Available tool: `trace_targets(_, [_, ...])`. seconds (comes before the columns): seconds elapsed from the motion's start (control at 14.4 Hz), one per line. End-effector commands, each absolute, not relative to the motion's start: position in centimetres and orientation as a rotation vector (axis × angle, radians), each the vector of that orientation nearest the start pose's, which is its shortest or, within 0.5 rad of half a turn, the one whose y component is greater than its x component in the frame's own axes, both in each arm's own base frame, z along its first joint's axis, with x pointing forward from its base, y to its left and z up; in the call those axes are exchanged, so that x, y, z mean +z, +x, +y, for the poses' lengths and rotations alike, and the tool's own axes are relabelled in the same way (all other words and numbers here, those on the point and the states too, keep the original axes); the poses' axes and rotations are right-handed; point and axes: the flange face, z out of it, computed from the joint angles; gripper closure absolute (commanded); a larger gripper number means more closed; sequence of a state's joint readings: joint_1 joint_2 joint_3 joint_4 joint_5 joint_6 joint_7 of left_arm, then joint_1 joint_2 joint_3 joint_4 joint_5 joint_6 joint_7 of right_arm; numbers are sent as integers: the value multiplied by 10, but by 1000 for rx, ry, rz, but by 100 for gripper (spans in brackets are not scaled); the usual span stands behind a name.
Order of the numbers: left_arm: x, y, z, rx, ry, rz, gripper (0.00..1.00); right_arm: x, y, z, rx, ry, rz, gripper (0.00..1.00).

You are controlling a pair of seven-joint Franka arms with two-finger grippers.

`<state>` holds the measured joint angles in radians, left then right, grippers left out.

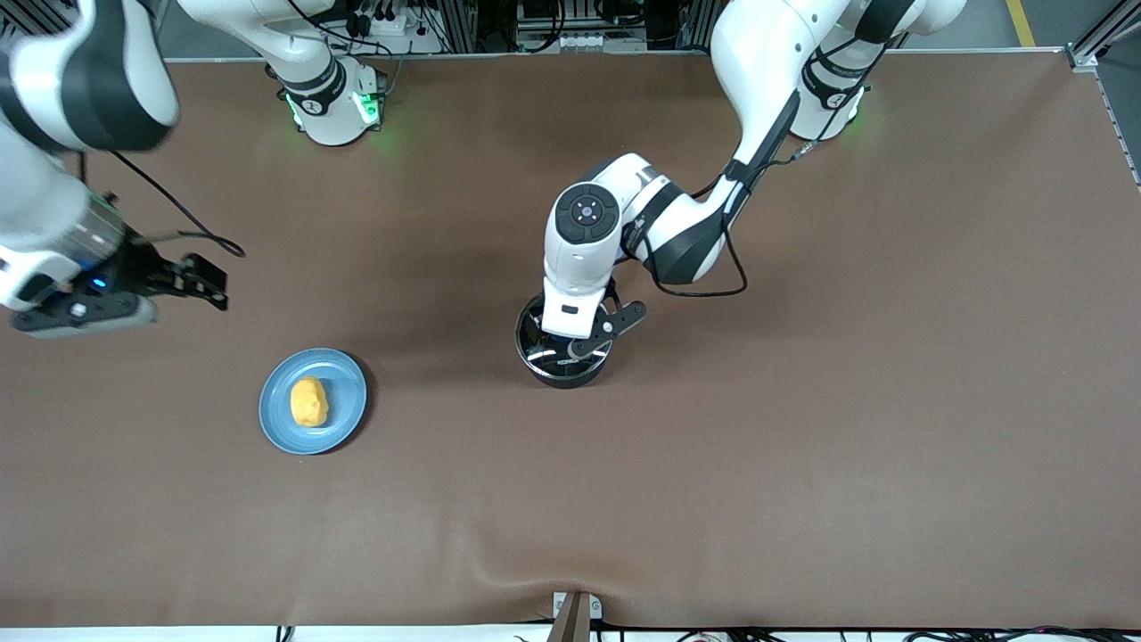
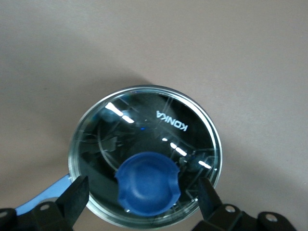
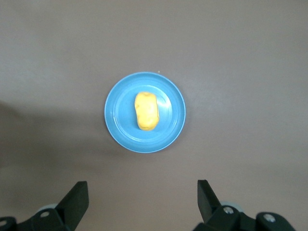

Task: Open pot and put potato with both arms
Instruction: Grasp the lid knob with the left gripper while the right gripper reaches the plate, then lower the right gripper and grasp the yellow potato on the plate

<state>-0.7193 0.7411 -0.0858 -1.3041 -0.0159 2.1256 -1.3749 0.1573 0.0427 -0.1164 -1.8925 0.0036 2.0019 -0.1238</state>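
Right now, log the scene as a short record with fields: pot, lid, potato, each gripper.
pot: black pot mid-table, closed
lid: glass lid with blue knob seated on the pot
potato: potato lying on the blue plate, toward the right arm's end of the table
left gripper: left gripper low over the lid, jaws open on either side of the knob, not closed on it
right gripper: right gripper in the air over bare table near the plate, jaws open, empty

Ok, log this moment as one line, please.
left gripper: open, straddling lid knob | lid: on pot | right gripper: open, high above plate | potato: on plate
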Motion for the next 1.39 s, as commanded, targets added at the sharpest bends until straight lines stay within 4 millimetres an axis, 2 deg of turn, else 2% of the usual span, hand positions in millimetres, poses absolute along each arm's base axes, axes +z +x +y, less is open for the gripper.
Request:
trace_targets(0.0, [299, 533, -540, -6, -3097, -990, 0, 440, 582, 25, -76, -3135, -250, 0])
trace_targets(0.21, [293, 530, -543, 0, -3079, -1043, 0, 394, 588, 25, -127, -3143, -248, 0])
trace_targets(0.35, [293, 531, -543, -3, -3077, -1061, 0, 357, 593, 25, -173, -3149, -250, 0])
trace_targets(0.69, [285, 528, -545, 0, -3077, -1031, 2, 275, 597, 28, -301, -3156, -260, 0])
trace_targets(0.83, [286, 530, -543, 2, -3081, -1029, 20, 246, 597, 30, -361, -3156, -270, 0])
trace_targets(0.97, [286, 531, -542, 1, -3081, -1026, 30, 224, 598, 31, -398, -3156, -275, 0])
trace_targets(1.04, [287, 531, -542, 0, -3083, -1027, 40, 217, 599, 31, -420, -3155, -272, 0])
trace_targets(1.32, [304, 533, -541, -5, -3097, -1044, 92, 195, 598, 37, -446, -3146, -289, 0])
